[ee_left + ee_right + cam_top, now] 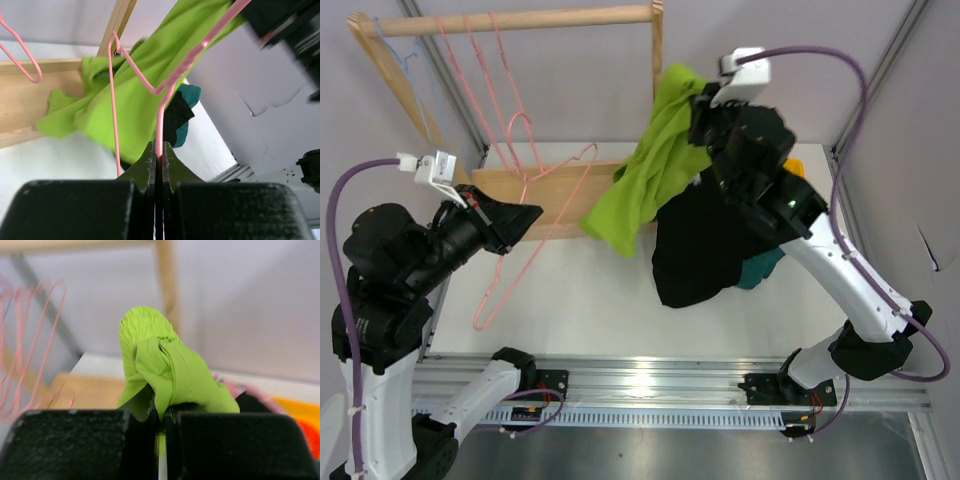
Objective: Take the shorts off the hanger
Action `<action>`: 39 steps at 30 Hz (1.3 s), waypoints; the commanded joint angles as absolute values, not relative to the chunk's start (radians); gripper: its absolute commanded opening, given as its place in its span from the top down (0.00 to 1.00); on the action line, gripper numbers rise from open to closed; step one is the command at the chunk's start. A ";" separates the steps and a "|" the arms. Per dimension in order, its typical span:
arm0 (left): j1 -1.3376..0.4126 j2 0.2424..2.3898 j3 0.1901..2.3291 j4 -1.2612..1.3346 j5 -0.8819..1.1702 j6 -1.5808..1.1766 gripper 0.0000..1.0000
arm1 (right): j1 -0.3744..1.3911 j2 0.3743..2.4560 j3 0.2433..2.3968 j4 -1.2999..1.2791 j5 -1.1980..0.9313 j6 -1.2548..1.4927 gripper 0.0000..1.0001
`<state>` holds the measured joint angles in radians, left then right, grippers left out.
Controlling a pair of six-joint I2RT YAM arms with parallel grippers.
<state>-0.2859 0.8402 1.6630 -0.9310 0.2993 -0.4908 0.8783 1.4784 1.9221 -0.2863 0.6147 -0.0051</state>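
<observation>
My right gripper (700, 100) is shut on a bunched edge of the lime green shorts (645, 185) and holds them up, so the fabric (165, 367) drapes down to the left. My left gripper (533, 213) is shut on the wire of a pink hanger (555, 185), pinched between the fingertips (159, 150). In the left wrist view the hanger (172, 80) crosses in front of the lime shorts (135, 100); whether it still passes through them I cannot tell. Black shorts (705, 245), teal shorts (760, 268) and orange shorts (797, 165) lie on the table under my right arm.
A wooden rack stands at the back, its rail (520, 20) carrying more pink hangers (470, 55) and its base board (555, 200) lying on the table. A metal frame post (885, 70) rises at the right.
</observation>
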 commanded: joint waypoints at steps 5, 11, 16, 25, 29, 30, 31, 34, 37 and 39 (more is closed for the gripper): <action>-0.290 0.834 1.545 -0.888 0.339 -0.472 1.00 | 0.593 1.546 2.271 -0.216 0.557 -0.104 1.00; -0.290 0.825 1.514 -0.870 0.328 -0.468 1.00 | 0.385 1.678 2.450 -0.285 0.451 -0.006 1.00; -0.290 0.844 1.513 -0.861 0.301 -0.460 1.00 | 0.253 1.671 2.292 -0.266 0.361 0.115 1.00; -0.291 0.908 1.520 -0.776 0.250 -0.482 1.00 | 0.262 1.442 1.397 0.081 0.238 0.345 1.00; -0.291 0.969 1.583 -0.755 0.216 -0.476 1.00 | 0.363 1.355 1.129 0.178 0.290 0.397 1.00; -0.291 0.983 1.598 -0.750 0.206 -0.474 1.00 | 0.385 1.341 1.088 0.202 0.305 0.402 1.00; -0.291 1.012 1.620 -0.746 0.199 -0.474 1.00 | 0.402 1.313 1.015 0.209 0.319 0.405 1.00; -0.291 1.070 1.683 -0.723 0.169 -0.471 1.00 | 0.437 1.260 0.875 0.221 0.351 0.469 1.00; -0.291 1.127 1.767 -0.704 0.141 -0.468 1.00 | 0.456 1.229 0.778 0.253 0.345 0.526 1.00; -0.291 1.195 1.840 -0.692 0.133 -0.468 1.00 | 0.448 1.233 0.747 0.220 0.269 0.532 0.95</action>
